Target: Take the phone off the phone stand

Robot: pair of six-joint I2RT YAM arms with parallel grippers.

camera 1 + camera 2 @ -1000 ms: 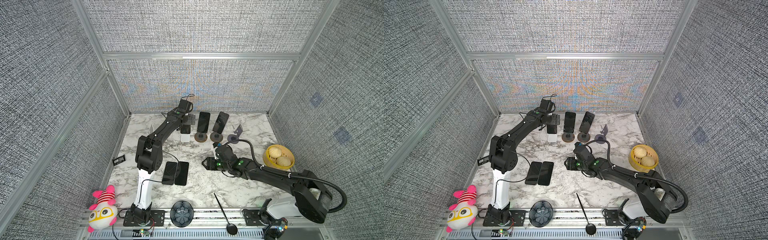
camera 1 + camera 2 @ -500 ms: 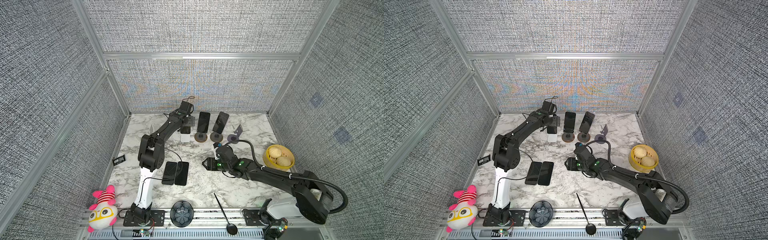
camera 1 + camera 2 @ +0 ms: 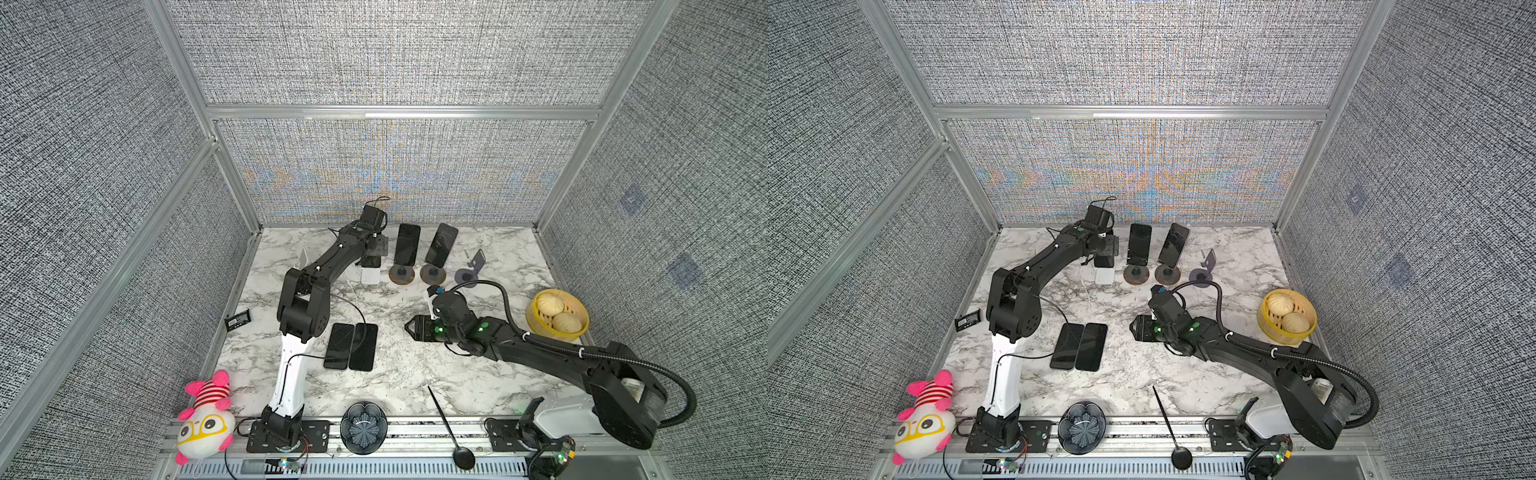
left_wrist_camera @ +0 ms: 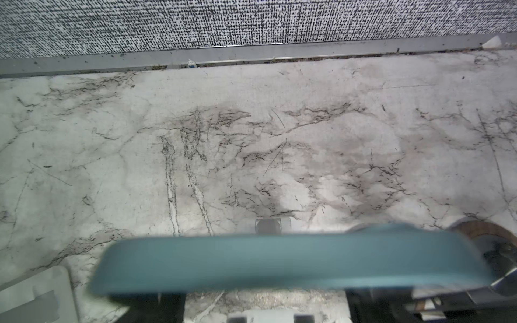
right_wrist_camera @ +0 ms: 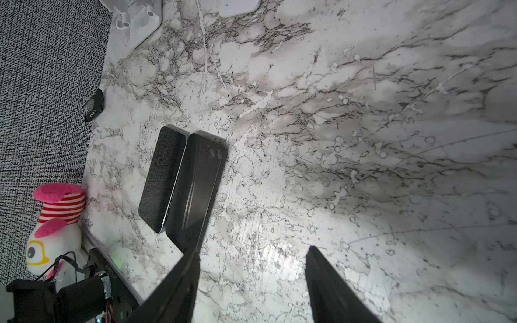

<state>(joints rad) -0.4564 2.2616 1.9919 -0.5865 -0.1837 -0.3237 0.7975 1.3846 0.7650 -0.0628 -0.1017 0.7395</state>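
Since one second ago the left arm has shifted a little, and the left gripper (image 3: 375, 250) has come slightly lower over the phone (image 3: 371, 262) at the back of the table (image 3: 415, 374). The right arm looks unchanged.

The phone, as far as I can judge, sits in the white stand (image 3: 371, 277), leaning back, with the gripper directly above its upper end. In the left wrist view its teal upper edge crosses the picture, blurred and very near, and it hides the fingers. So I cannot tell if the jaws are spread around it or already press on it.

The first risk is at this point. If the jaws close off-centre or only on the very top, the phone can turn or slip when it is lifted. The white stand looks light, so it may rise together with the phone or fall over if the pull is not along the cradle.

The second risk is a little to the right. A neighbouring phone (image 3: 406, 245) stands on a round stand (image 3: 401, 275) just beside the gripper. A sideways swing while lifting could knock it down.

Nearer the front, two flat phones (image 3: 351, 346) lie touching each other close to the left arm. If the removed phone is lowered without care, it could land on them.

On the right, the right gripper (image 5: 251, 268) hovers low over bare marble with jaws spread and nothing between them. It is well apart from the stands, so I expect little trouble from it.
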